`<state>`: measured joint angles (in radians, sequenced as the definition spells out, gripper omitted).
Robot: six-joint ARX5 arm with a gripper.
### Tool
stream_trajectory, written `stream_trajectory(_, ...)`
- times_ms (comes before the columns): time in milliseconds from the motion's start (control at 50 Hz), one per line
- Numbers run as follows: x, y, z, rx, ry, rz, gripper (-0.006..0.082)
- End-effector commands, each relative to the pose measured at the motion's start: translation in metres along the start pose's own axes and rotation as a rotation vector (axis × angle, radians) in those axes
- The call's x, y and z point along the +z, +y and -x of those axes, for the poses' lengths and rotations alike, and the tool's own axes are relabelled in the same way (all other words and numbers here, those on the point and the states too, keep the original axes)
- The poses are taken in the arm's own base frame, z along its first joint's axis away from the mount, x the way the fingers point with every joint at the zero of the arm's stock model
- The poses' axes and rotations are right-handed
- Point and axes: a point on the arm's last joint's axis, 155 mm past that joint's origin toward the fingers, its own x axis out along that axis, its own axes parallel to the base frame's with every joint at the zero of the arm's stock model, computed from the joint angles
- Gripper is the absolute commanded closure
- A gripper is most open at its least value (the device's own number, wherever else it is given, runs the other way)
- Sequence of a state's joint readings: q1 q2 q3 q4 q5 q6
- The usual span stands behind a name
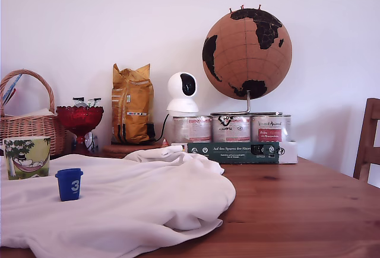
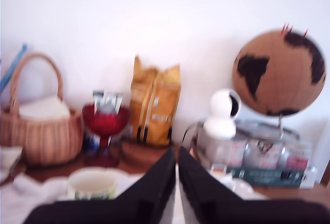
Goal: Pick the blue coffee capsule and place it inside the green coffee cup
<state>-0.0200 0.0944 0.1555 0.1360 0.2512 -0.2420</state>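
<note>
Black gripper (image 2: pixel 176 183) fingers pressed together, empty | small dark-blue tapered capsule (image 1: pixel 69 184) upright on white cloth (image 1: pixel 148 198) | pale-green tree-printed mug (image 1: pixel 27 158) near, apart

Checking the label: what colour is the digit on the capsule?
White, on the blue coffee capsule; clearest in the exterior view.

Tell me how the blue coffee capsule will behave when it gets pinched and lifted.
The blue coffee capsule looks small and hollow, so probably light. Its tapered sides may let it slip downward in a pinch. It stands wide rim up on a soft white cloth, so a sideways nudge could tip it.
</note>
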Motion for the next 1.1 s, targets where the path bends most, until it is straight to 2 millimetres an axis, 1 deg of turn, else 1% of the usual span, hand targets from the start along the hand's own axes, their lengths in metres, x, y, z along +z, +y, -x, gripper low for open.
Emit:
stream_trajectory(0, -0.03, 0.002, -0.009, -0.012, 0.119, 0.01, 0.0778)
stream_trajectory(100, -0.053, -0.003, -0.021, -0.051, 0.245, 0.027, 0.0778)
stream_trajectory(260, -0.082, -0.005, -0.041, -0.079, 0.435, 0.042, 0.0776)
stream_trajectory(300, -0.088, -0.006, -0.047, -0.084, 0.483, 0.041, 0.0763)
stream_trajectory(320, -0.092, -0.007, -0.05, -0.088, 0.509, 0.039, 0.0743)
stream_trajectory(340, -0.095, -0.007, -0.052, -0.091, 0.528, 0.038, 0.0721)
stream_trajectory(380, -0.101, -0.008, -0.058, -0.094, 0.568, 0.034, 0.064)
stream_trajectory(480, -0.116, -0.009, -0.071, -0.096, 0.668, 0.039, 0.032)
stream_trajectory(520, -0.123, -0.009, -0.075, -0.089, 0.709, 0.045, 0.0222)
stream_trajectory(560, -0.13, -0.009, -0.078, -0.085, 0.752, 0.048, 0.0159)
stream_trajectory(600, -0.137, -0.01, -0.08, -0.093, 0.795, 0.045, 0.0125)
stream_trajectory(720, -0.152, -0.013, -0.09, -0.087, 0.885, 0.038, 0.0118)
stream_trajectory(880, -0.166, -0.018, -0.104, -0.101, 0.961, -0.047, 0.0118)
stream_trajectory(940, -0.172, -0.017, -0.107, -0.094, 0.992, -0.074, 0.0118)
stream_trajectory(1080, -0.193, -0.016, -0.11, -0.095, 1.08, -0.133, 0.0118)
